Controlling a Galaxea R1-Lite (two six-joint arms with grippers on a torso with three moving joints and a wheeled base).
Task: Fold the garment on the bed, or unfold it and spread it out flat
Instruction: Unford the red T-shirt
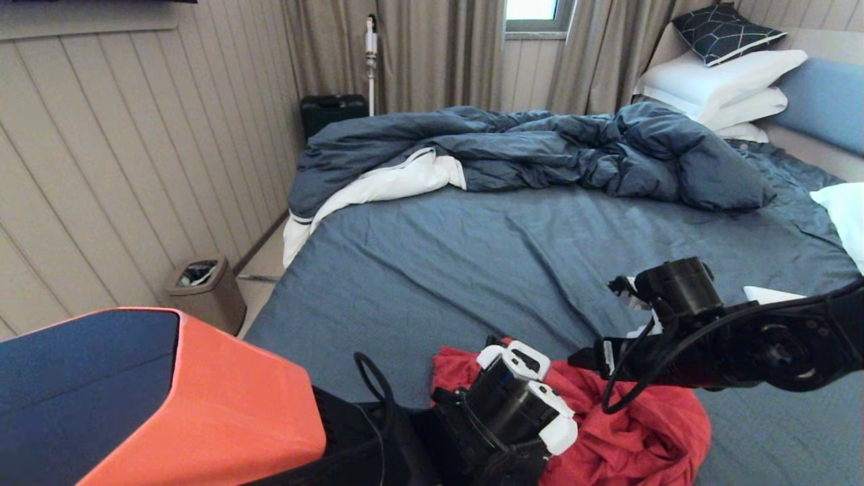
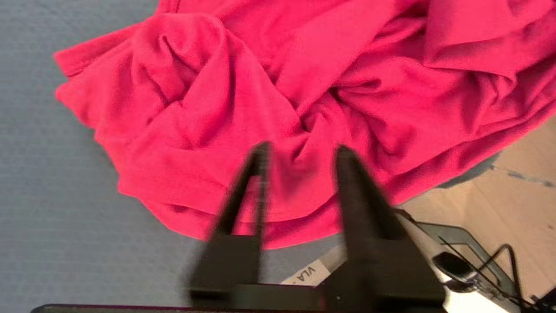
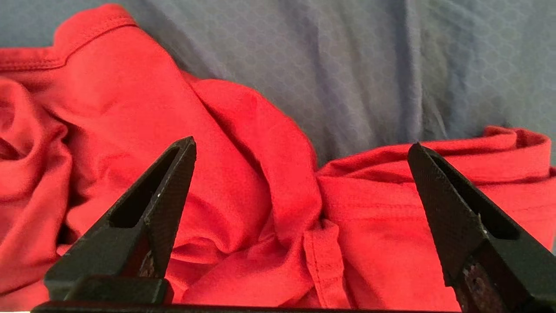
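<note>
Beige plank walls on the left, with a little tan bin (image 1: 205, 290) on the floor by the bed (image 1: 472, 250), which has a blue-grey sheet. Near its front edge the red T-shirt (image 1: 641, 432) sits in a crumpled heap, not spread at all. The left gripper (image 2: 299, 152) hangs right over the bunched folds, its fingers (image 2: 254, 182) partly apart with nothing between them, though motion blur makes it hard to say more. The right gripper (image 3: 302, 150) is low over a hemmed edge of the shirt, fingers (image 3: 438, 195) spread wide and empty. Farther back there's a rumpled dark blue duvet (image 1: 540, 148), and stacked white pillows (image 1: 722, 88) at the far right.
</note>
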